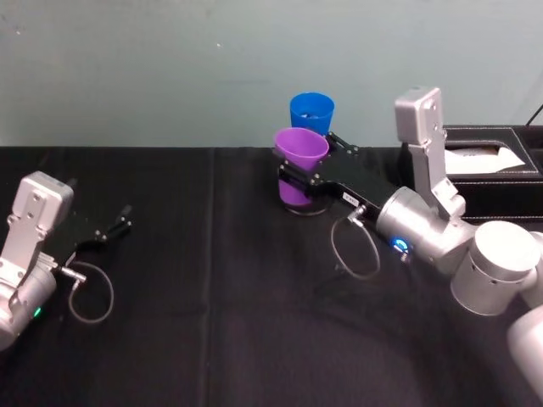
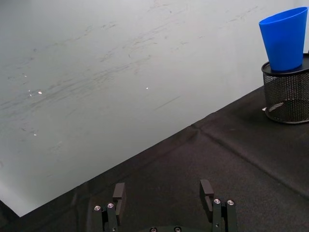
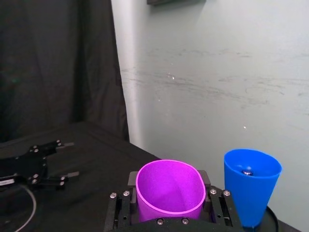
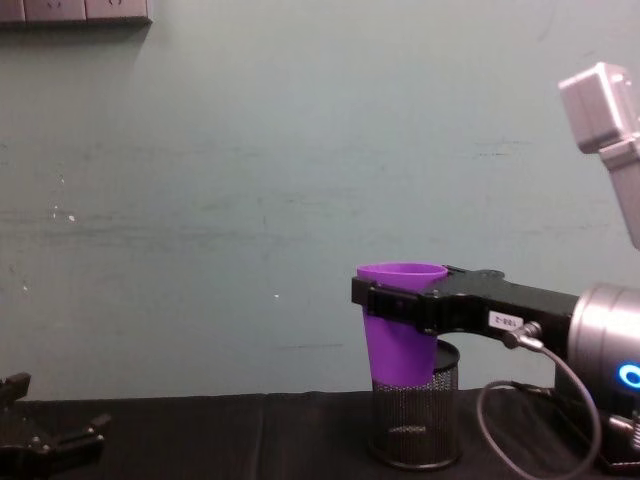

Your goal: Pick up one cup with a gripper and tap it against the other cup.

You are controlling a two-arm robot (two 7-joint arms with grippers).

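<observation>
At the lower left of the head view, your left gripper point(image 1: 114, 225) sits low by the black surface point(image 1: 212, 297), fingers wide apart, holding nothing. Farther in, at centre frame, your right gripper point(image 4: 400, 303) is clamped on the purple cup point(image 3: 169, 188) just below its rim, holding it upright, clear of the surface. Just behind it, across a small gap, the blue cup point(image 1: 311, 112) stands in the mesh pen holder point(image 2: 287, 94).

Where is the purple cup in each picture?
Head: purple cup in the middle, held by the right tool.
Left wrist: find the blue cup instead, top right.
Right wrist: purple cup bottom middle, blue cup beside it.
Chest: purple cup right of middle, above the holder.
Shared landmark: the blue cup.
</observation>
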